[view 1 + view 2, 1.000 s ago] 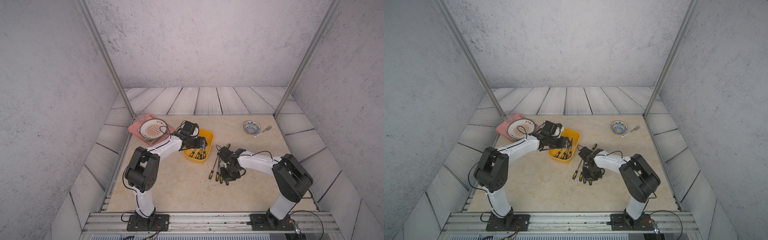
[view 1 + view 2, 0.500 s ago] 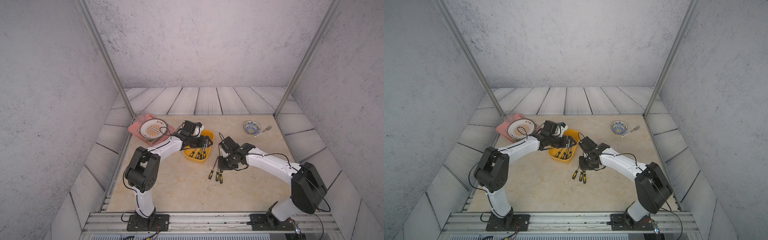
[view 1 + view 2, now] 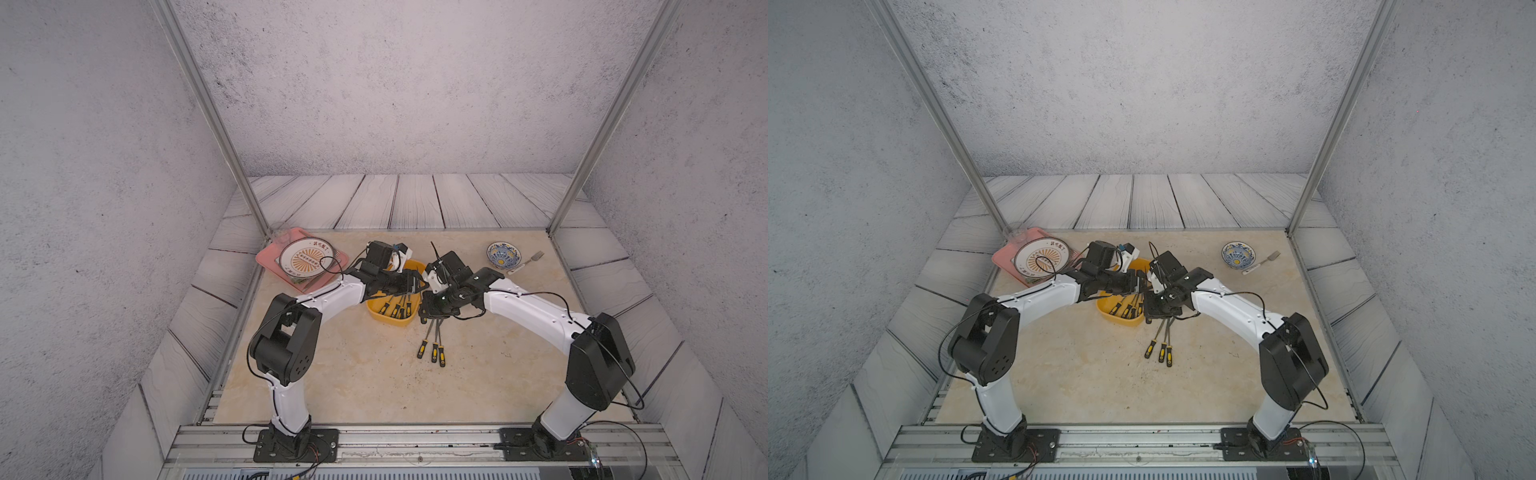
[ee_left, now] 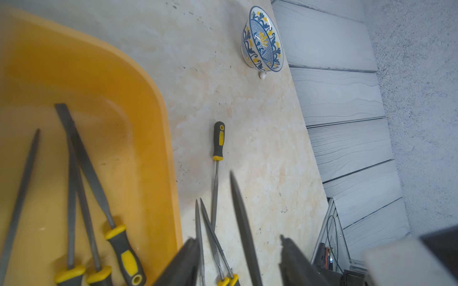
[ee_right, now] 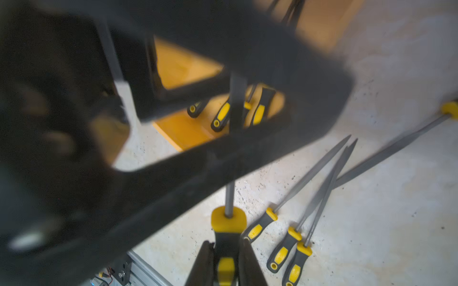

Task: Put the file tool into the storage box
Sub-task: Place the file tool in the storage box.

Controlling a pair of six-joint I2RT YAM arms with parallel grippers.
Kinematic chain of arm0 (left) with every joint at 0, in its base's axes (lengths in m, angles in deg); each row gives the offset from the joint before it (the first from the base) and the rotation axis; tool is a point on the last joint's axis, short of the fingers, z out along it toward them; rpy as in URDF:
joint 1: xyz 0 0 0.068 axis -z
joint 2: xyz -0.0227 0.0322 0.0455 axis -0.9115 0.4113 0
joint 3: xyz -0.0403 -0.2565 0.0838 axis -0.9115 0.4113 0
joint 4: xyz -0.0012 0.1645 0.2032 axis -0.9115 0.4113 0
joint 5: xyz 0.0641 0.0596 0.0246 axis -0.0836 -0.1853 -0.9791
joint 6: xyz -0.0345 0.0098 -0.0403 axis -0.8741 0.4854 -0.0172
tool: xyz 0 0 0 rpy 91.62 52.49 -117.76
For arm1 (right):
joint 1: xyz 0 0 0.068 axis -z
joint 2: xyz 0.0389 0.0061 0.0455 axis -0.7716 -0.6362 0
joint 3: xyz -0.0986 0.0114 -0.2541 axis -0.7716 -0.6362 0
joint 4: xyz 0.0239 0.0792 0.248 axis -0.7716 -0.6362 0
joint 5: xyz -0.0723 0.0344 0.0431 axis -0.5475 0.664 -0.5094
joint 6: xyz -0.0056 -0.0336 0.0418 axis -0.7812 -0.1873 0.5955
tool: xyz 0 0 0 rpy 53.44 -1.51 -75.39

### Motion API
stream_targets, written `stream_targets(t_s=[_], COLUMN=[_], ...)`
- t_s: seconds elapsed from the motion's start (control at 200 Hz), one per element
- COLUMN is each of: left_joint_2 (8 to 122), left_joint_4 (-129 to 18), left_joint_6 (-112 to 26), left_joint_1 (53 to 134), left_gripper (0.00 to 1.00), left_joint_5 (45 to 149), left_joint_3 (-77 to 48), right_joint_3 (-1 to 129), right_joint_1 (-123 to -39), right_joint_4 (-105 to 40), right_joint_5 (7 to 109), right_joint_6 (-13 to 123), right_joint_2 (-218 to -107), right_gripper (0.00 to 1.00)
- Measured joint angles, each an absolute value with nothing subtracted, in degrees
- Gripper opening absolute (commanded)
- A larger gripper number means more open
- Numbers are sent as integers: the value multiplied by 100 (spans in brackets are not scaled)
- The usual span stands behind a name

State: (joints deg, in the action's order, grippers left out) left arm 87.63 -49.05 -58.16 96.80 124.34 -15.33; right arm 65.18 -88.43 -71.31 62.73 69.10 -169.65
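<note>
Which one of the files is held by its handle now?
The file clamped in the right gripper; all others lie loose, in the storage box or on the table.

Grey, speckled walls close in on three sides. Pale grey wood-grain planks slope down to a cream marbled tabletop. Two aluminium posts rise from its far corners; a metal rail runs along the near edge. Light's soft, even.
</note>
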Motion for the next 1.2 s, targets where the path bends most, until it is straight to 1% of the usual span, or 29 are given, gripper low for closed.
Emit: stream_targets(t_s=[0.06,0.12,0.155,0.21,0.29,0.335,0.445,0.611,0.776,0.881,0.946,1.026,1.086,1.196], left_joint_2=[8763,8763,8763,8761,8761,8759,8763,8763,8807,9093,9316,9497,9526,9445], left_joint_4=[-4964,-5069,-5143,-5242,-5268,-5231,-4984,-4658,-4160,-3937,-3810,-3642,-3539,-3511], left_joint_6=[-5842,-5947,-6002,-6017,-6030,-5971,-5864,-5613,-5248,-5069,-5003,-5014,-4981,-4997], left_joint_1=[9709,9735,9752,9792,9807,9807,9720,9510,9422,9424,9429,9435,9444,9459], left_gripper=[17,10,8,7,5,4,1,2,10,24,37,45,47,47], left_joint_5=[12524,12607,12690,12747,12743,12692,12467,11787,10878,10511,10389,10325,10273,10249], left_joint_3=[-1535,-1550,-1581,-1603,-1605,-1607,-1605,-1605,-1607,-1677,-1699,-1699,-1699,-1701], right_joint_3=[6625,6680,6680,6688,6688,6693,6699,6614,6197,5928,5775,5591,5451,5189], right_joint_1=[-8762,-8690,-8663,-8639,-8600,-8587,-8495,-8427,-8430,-8434,-8432,-8432,-8432,-8434], right_joint_4=[-7140,-7177,-7177,-7161,-7179,-7161,-7076,-6917,-6766,-6718,-6702,-6689,-6685,-6681], right_joint_5=[6281,6290,6325,6340,6389,6375,6301,6262,6264,6264,6262,6260,6257,6249], right_joint_6=[6886,6877,6873,6873,6869,6873,6923,7002,7054,7096,7137,7179,7223,7312], right_joint_2=[-16965,-16974,-17000,-17046,-17057,-17057,-17026,-16908,-16624,-16521,-16480,-16434,-16399,-16364], right_gripper=[8,9,9,14,31,35,37,37,37,38,38,40,41,42])
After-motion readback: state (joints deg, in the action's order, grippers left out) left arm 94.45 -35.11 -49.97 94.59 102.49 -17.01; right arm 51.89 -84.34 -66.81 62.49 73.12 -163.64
